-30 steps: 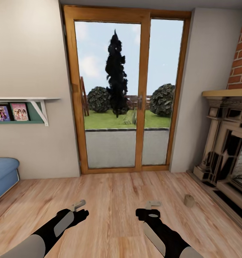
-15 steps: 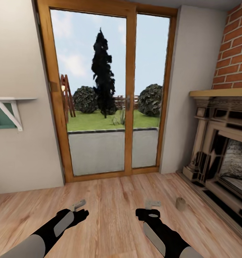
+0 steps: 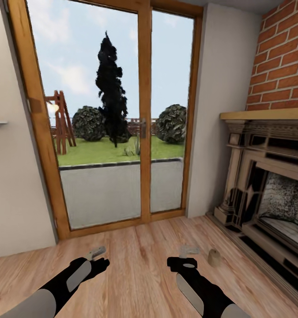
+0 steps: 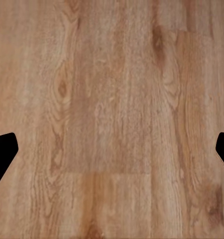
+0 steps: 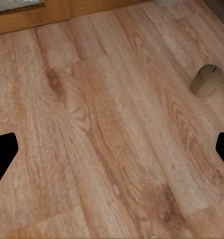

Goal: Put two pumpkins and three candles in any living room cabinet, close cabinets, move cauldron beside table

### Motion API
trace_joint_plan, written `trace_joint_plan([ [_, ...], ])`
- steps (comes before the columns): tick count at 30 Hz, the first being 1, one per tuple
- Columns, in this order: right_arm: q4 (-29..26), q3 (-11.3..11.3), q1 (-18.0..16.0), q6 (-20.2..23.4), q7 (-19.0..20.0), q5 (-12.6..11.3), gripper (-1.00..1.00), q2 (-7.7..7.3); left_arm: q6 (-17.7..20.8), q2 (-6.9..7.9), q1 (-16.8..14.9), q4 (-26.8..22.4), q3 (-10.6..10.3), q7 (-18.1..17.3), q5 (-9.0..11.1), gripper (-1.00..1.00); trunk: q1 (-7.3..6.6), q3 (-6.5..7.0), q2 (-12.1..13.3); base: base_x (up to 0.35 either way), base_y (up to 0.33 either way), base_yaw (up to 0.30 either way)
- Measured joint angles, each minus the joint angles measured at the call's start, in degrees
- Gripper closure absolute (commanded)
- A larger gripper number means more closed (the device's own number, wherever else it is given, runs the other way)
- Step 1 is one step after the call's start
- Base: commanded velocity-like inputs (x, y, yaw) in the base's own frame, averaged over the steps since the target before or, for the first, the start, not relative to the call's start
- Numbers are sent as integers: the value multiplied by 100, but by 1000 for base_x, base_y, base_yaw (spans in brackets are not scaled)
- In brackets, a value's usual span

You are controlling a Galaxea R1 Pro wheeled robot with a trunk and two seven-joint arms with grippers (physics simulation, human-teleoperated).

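Note:
One candle [image 3: 214,257], a short grey-beige stub, rests on the wooden floor in front of the fireplace, a little right of and beyond my right gripper [image 3: 188,251]. The right wrist view has the same candle [image 5: 206,80] ahead and off to one side of the open right gripper [image 5: 112,154]. My left gripper [image 3: 97,253] hangs low over bare floorboards; in its wrist view the left gripper [image 4: 112,154] is open with nothing between its fingers. The pumpkins, cabinet, cauldron and table are out of view.
A wood-framed glass door [image 3: 142,119] fills the wall ahead, with a garden behind it. A stone fireplace [image 3: 272,190] with a raised hearth step runs along the right under red brick. A plain wall [image 3: 12,198] closes the left.
The camera has swung right and moved closer: the door and fireplace slid left and grew, and the blue sofa and most of the shelf left the picture. Both arms hold the same pose.

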Motion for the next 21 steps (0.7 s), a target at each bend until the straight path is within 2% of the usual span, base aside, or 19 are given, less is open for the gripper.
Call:
trace_joint_plan([
  [5,-4,0,0,2,18,0,-100,0,0,0,0,0,0,0,5,-100,0,13,0,336,0,-274],
  [9,-6,-35,0,23,264,-4,-100,-5,0,0,0,0,0,0,5,-100,0,19,0,336,0,-232],
  [13,-2,-70,-1,101,495,-39,-100,-2,1,1,1,-2,0,2,7,-100,0,9,0,336,0,-58],
  [17,2,-83,-2,124,538,-236,-100,15,1,7,2,-3,1,2,7,-100,0,-25,0,337,0,-6],
  [21,4,-85,-2,127,540,-330,-100,18,1,10,2,-3,1,2,8,-100,0,-62,0,337,0,-1],
])
